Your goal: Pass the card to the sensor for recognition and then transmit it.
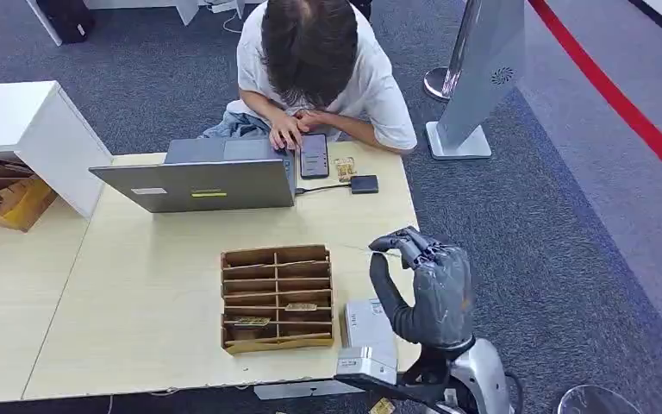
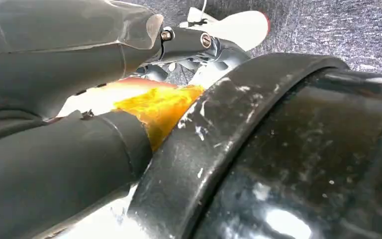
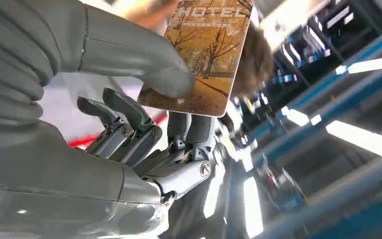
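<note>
My right hand (image 1: 427, 289) is raised over the table's right edge, beside the brown slotted card box (image 1: 277, 297). In the right wrist view, its thumb (image 3: 144, 64) and fingers pinch a brown hotel card (image 3: 206, 59) printed with trees. A small black box (image 1: 364, 184) with a cable to the laptop lies at the table's far side. A white-grey device (image 1: 369, 336) sits at the near edge, just left of my right wrist. The left wrist view has my left hand (image 2: 54, 50) close up; its finger pose is unclear.
A person sits at the far side with hands by a phone (image 1: 314, 155), behind an open laptop (image 1: 198, 177). Other cards (image 1: 301, 306) lie in the box's slots. A white cabinet (image 1: 17, 121) stands to the left and a white kiosk (image 1: 483, 69) on the carpet at right.
</note>
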Controlling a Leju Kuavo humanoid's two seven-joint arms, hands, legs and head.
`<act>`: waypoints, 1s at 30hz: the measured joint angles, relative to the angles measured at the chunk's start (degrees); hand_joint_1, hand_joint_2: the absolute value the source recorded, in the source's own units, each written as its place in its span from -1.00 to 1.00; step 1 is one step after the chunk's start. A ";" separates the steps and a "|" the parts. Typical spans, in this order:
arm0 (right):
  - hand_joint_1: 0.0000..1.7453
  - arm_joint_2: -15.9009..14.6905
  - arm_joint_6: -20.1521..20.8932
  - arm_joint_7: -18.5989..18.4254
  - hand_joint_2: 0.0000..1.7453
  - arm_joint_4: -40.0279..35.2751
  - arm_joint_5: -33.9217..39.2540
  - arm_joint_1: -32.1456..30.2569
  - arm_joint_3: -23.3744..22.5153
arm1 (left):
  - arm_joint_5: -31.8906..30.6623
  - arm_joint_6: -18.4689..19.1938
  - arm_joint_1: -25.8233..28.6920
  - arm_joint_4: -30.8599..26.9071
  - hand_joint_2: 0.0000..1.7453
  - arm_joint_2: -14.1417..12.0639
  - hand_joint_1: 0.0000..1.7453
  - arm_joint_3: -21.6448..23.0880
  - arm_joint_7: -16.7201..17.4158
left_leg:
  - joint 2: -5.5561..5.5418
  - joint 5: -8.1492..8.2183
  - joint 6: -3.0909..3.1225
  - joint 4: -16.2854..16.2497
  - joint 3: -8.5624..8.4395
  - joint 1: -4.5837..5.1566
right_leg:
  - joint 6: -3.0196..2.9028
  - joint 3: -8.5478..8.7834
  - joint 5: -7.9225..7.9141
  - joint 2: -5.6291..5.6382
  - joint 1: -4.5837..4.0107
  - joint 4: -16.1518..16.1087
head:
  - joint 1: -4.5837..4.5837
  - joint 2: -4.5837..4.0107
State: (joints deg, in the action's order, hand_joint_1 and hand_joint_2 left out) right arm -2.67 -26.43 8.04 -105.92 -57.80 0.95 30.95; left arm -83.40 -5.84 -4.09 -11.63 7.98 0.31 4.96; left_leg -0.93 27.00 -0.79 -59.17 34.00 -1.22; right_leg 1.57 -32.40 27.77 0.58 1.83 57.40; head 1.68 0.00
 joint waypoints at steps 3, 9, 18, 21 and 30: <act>1.00 0.00 3.34 0.20 1.00 -0.20 4.90 -1.04 -0.72 | 0.00 -0.09 0.02 0.00 -1.00 0.00 -1.00 -0.02 0.02 | 0.00 0.00 0.00 0.00 0.00 0.00 | 0.00 0.00 0.00 0.00 0.00 0.00 | 0.00 0.00; 1.00 0.20 10.24 -0.28 1.00 -0.35 14.14 -3.03 -2.87 | -0.09 -0.35 0.05 0.00 -1.00 0.02 -1.00 -0.02 0.17 | 0.00 0.00 0.00 0.00 0.01 0.00 | 0.00 0.00 0.00 0.00 0.00 0.00 | 0.00 0.00; 1.00 0.61 15.99 -1.84 1.00 -0.33 22.98 -5.14 -5.47 | -0.24 -1.92 0.45 0.00 -1.00 0.04 -1.00 -0.02 0.09 | 0.00 0.00 0.00 0.00 0.01 0.00 | 0.00 0.00 0.00 -0.01 0.00 0.00 | -0.02 0.00; 1.00 0.63 17.47 -2.62 1.00 -0.26 25.45 -5.56 -5.84 | -0.24 -2.32 0.57 0.00 -1.00 0.04 -1.00 -0.02 0.06 | 0.01 0.00 0.00 0.00 0.01 0.00 | 0.00 0.00 0.00 0.00 0.00 0.00 | 0.00 0.00; 1.00 0.63 19.02 -3.87 1.00 0.68 27.94 -6.04 -6.76 | -0.24 -2.36 0.61 0.00 -1.00 0.04 -1.00 -0.02 0.06 | 0.00 0.00 0.00 0.00 0.01 0.00 | 0.00 0.00 0.00 -0.01 0.00 0.00 | 0.00 0.00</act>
State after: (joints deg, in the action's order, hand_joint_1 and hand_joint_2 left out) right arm -2.03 -7.41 4.17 -105.24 -29.86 -5.09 24.20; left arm -83.65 -8.20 -3.48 -11.63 8.02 0.28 5.03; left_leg -0.93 27.01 -0.79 -59.17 34.01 -1.22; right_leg 1.57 -32.40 27.78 0.57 1.83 57.40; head 1.68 0.00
